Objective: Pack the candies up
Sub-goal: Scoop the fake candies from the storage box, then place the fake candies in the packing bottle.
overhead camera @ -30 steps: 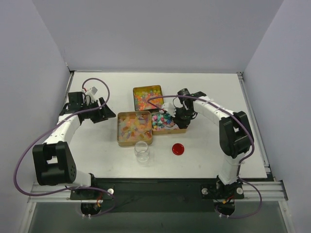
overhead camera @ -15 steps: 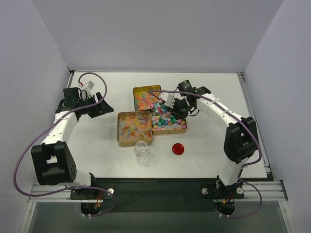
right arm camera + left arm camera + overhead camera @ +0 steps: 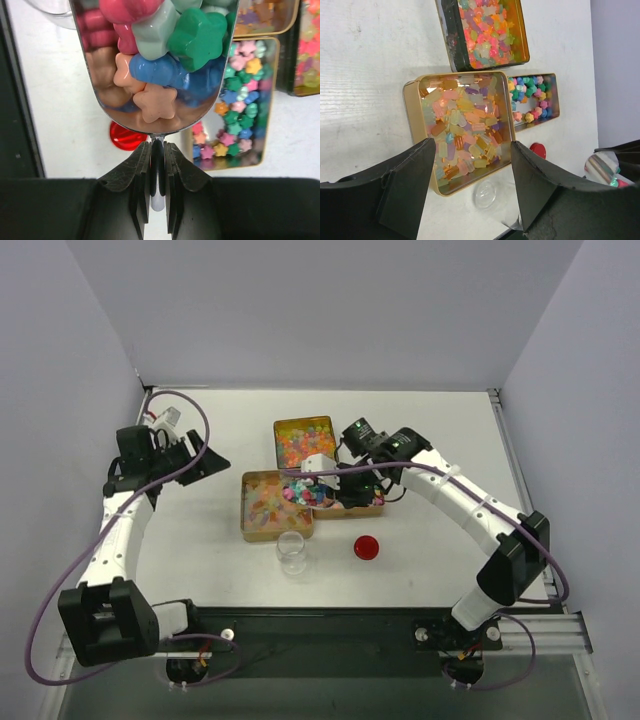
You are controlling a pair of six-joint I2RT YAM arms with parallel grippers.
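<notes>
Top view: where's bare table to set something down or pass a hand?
Free: the far strip between the tins and back wall; the right side past the right arm; the patch between the left arm and tins. Crowded: centre, with three tins, the loaded scoop, jar and red lid.

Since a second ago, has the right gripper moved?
Yes. The right gripper has carried its scoop left, from above the right-hand tin to the front tin's edge.
</notes>
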